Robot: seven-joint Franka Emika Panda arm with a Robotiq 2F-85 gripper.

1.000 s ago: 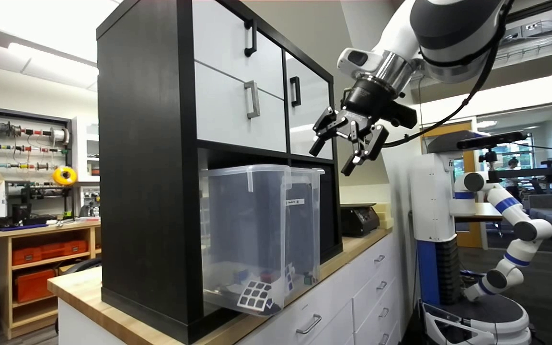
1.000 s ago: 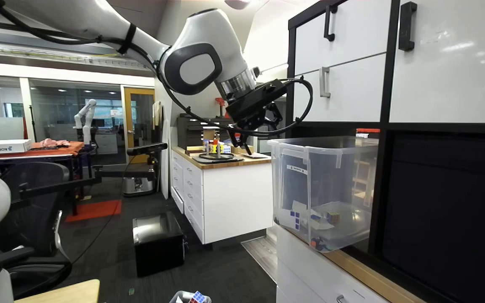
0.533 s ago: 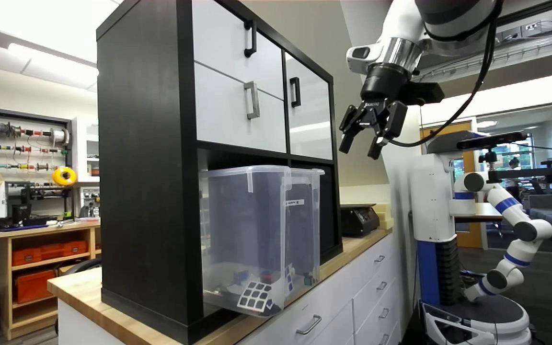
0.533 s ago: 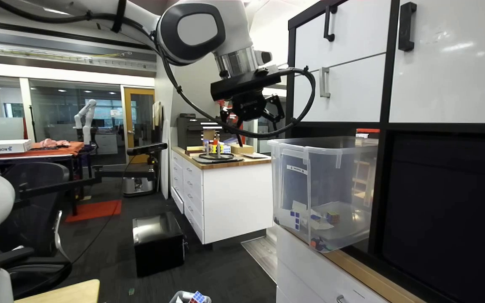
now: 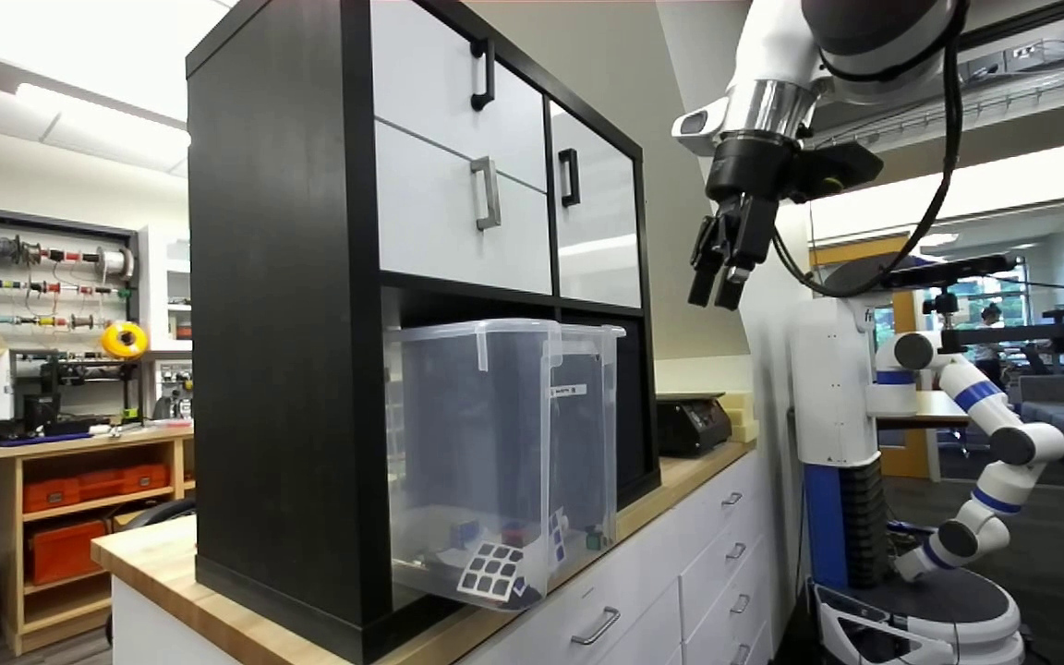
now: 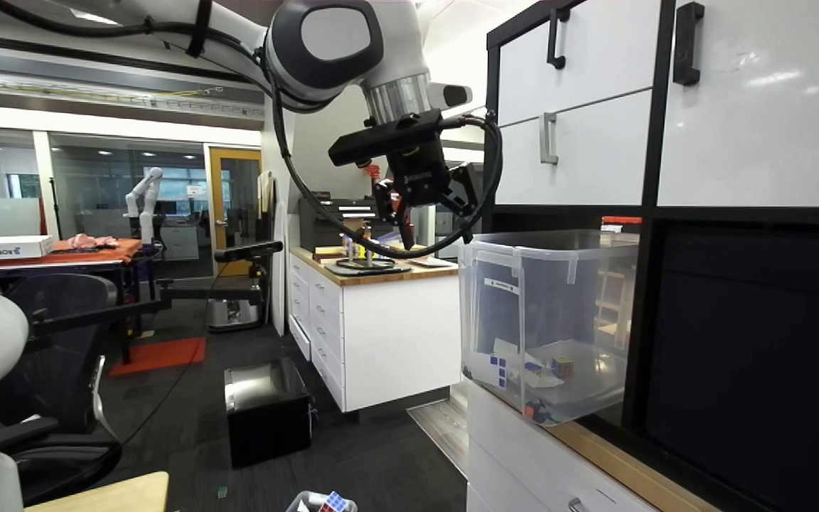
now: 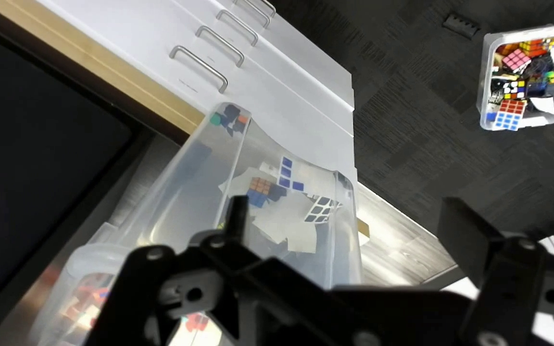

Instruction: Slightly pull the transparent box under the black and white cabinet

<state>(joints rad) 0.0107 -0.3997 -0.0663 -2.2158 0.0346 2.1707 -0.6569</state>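
Note:
The transparent box (image 5: 467, 406) stands in the lower opening of the black and white cabinet (image 5: 278, 323), its front part sticking out past the frame. Cube puzzles and paper lie inside. The box (image 6: 559, 306) and cabinet (image 6: 580, 149) also show in an exterior view. My gripper (image 5: 715, 292) is open and empty, fingers pointing down, in front of the cabinet and about level with or above the box's rim. It also shows there (image 6: 438, 235). In the wrist view, the box (image 7: 195, 182) lies below the widely spread fingers (image 7: 344, 206), with no contact visible.
The wooden counter (image 5: 680, 480) with white drawers (image 5: 624, 591) carries the cabinet. A black device (image 5: 694, 425) stands farther along it. A bin of cube puzzles (image 7: 527, 77) stands on the floor. A cable (image 6: 498, 185) loops beside the gripper. A black box (image 6: 267, 412) is on the floor.
My gripper has moved up and away from the cabinet, then turned so its fingers point more downward. The box and cabinet have not moved.

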